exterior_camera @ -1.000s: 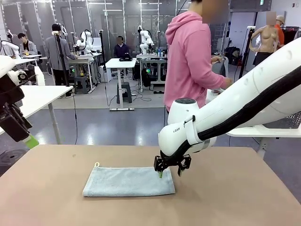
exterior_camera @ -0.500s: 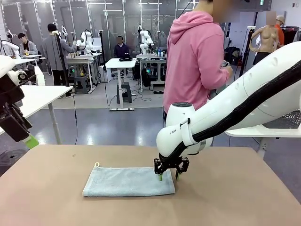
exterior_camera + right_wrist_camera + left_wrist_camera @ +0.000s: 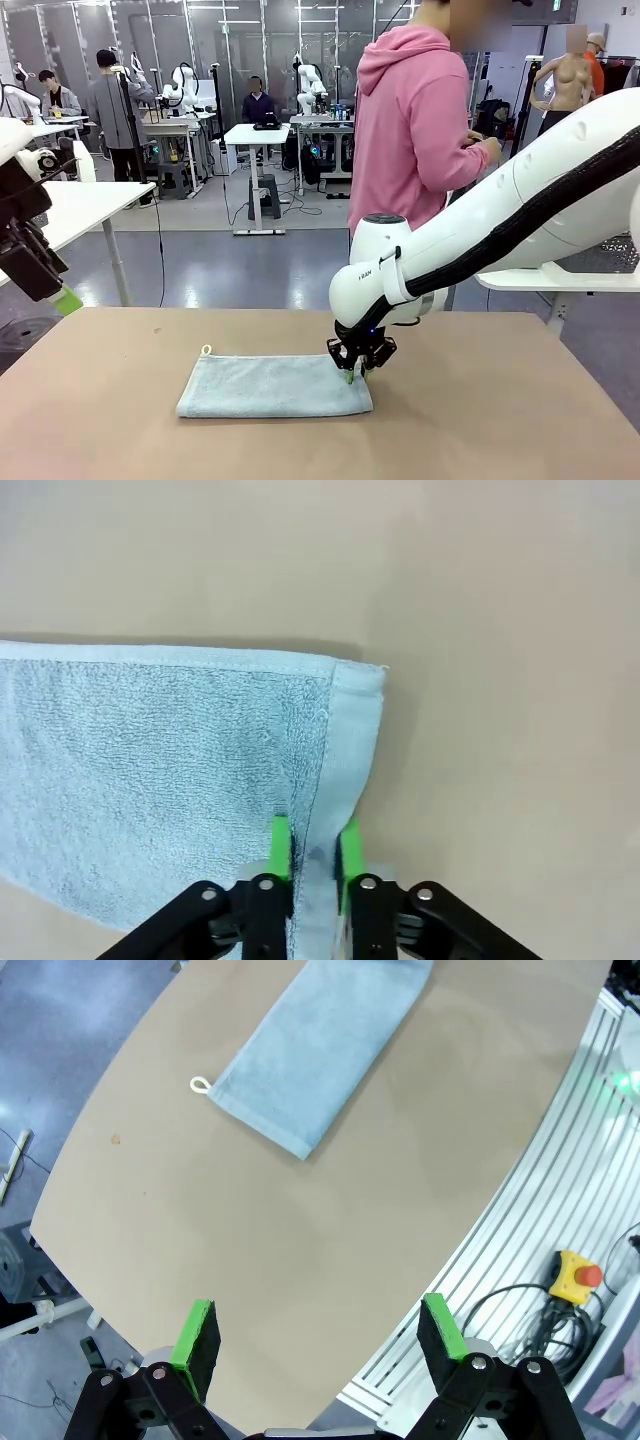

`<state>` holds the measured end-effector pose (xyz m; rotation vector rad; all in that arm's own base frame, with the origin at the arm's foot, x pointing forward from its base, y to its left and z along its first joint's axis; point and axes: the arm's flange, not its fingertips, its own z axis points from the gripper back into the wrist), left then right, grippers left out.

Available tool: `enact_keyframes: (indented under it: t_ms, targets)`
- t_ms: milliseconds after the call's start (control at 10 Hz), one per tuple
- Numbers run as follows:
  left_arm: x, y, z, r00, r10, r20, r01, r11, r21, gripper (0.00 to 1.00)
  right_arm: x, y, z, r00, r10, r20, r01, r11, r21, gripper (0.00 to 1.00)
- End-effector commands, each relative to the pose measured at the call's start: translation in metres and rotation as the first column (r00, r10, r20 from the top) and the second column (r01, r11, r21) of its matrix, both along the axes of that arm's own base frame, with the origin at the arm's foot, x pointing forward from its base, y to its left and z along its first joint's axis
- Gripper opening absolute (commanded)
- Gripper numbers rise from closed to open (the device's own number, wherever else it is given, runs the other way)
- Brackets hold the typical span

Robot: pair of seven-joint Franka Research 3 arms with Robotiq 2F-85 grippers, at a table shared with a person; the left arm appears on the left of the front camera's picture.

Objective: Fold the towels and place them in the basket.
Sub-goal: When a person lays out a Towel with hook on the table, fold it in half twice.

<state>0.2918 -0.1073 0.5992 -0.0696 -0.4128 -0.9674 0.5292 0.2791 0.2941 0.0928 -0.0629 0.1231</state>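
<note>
One blue-grey towel (image 3: pixel 272 386) lies on the tan table (image 3: pixel 500 420), white desks (image 3: pixel 256 134) beyond.

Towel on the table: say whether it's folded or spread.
Folded, it seems: the towel lies as a narrow strip with thick, rounded edges; the right gripper pinches its end.

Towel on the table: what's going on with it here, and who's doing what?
The right gripper is pinched shut on the hem at one short end of the blue-grey towel. The towel lies flat on the table as a long strip. The left gripper hangs open off to the side, above the table and holding nothing. The person stands at the far side, turned side-on, with hands well away from the towel.
</note>
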Motion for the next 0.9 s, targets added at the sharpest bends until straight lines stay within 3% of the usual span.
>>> enact_keyframes:
  t_ms: [0,600,800]
  targets:
    - [0.002,0.000,0.003,1.000,0.010,0.000,-0.010,1.000,0.020,1.00,0.001,0.003,-0.012,0.999,-0.025,-0.027,0.025,1.000,0.001,0.00]
    - [0.002,0.000,0.003,1.000,0.010,0.000,-0.010,1.000,0.020,1.00,-0.003,-0.005,-0.010,1.000,-0.014,-0.022,0.014,1.000,0.022,0.00]
    - [0.002,0.000,0.003,1.000,0.010,0.000,-0.010,1.000,0.020,1.00,-0.009,-0.020,0.012,1.000,-0.005,0.007,0.006,0.997,-0.080,0.00]
